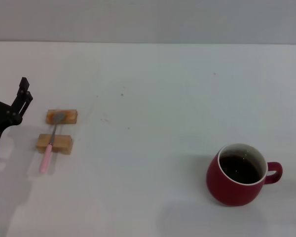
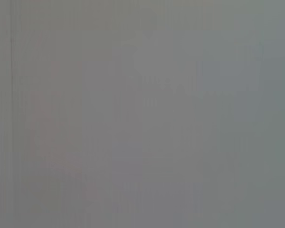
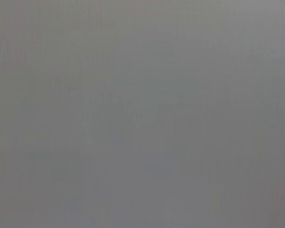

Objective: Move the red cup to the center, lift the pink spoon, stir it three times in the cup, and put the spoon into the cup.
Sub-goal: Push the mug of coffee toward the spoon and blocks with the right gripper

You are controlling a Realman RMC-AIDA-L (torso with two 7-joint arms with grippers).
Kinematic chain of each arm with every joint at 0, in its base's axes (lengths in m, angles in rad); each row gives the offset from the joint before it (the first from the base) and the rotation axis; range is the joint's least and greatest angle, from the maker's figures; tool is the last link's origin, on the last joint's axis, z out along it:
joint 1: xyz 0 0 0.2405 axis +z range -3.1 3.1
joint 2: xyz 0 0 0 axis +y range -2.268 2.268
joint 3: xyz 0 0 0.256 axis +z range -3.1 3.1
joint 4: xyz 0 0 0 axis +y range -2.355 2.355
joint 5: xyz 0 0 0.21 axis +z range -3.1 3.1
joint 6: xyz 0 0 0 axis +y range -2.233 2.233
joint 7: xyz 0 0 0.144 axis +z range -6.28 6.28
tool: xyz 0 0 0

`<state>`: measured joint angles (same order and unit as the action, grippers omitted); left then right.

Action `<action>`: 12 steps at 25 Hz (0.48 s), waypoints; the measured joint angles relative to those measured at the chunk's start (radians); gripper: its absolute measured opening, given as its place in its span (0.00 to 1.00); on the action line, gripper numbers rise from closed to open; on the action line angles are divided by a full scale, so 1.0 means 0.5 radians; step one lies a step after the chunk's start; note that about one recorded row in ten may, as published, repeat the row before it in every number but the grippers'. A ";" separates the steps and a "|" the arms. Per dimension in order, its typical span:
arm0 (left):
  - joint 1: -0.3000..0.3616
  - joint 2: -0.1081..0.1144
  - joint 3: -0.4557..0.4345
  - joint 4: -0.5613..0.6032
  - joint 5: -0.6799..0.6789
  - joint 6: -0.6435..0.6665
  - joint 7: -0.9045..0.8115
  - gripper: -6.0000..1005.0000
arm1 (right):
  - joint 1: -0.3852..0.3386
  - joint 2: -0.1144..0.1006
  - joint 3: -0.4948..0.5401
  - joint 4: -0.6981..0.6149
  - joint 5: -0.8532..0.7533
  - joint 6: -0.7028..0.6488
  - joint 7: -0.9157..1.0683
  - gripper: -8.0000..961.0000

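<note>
A plain white surface (image 1: 153, 98) fills the head view, with a pale grey wall behind its far edge. The red cup (image 1: 237, 175) stands upright toward the near right part of the surface, its small loop handle pointing away from the spoon, dark brown liquid inside its white interior. Well apart from the cup, far off on its left, the pink spoon (image 1: 51, 143) lies bridged over two small wooden blocks (image 1: 55, 143): the grey bowl rests on the farther block, the neck crosses the nearer block, and the pale pink handle sticks out past it toward the near edge. The left claw (image 1: 23, 96) hangs at the left border of the view, just beyond the spoon on the side away from the cup, touching nothing; its two dark fingers stand wide apart and hold nothing. The right claw does not appear in the head view. Both wrist views show only flat grey.
</note>
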<state>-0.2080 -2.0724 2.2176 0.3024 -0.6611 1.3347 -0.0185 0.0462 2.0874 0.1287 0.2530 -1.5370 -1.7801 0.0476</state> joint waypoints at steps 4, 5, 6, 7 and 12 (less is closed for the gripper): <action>-0.001 0.002 0.001 0.003 0.001 -0.003 -0.004 0.84 | 0.003 0.001 0.000 0.000 0.000 0.014 0.000 0.73; -0.001 0.002 0.001 0.003 0.001 -0.003 -0.004 0.84 | 0.003 0.001 0.000 0.000 0.000 0.019 0.000 0.73; -0.001 0.001 0.001 0.004 0.001 -0.003 -0.004 0.84 | 0.003 0.001 0.000 0.000 0.000 0.026 0.000 0.73; -0.001 0.001 0.001 0.005 0.002 -0.004 -0.004 0.84 | 0.003 0.001 0.000 0.000 0.000 0.029 0.000 0.73; -0.007 0.000 0.001 0.003 0.003 -0.013 -0.004 0.84 | -0.003 0.001 0.000 0.000 0.000 0.032 0.000 0.73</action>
<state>-0.2117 -2.0726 2.2181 0.3042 -0.6598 1.3284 -0.0206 0.0446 2.0878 0.1288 0.2531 -1.5370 -1.7640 0.0476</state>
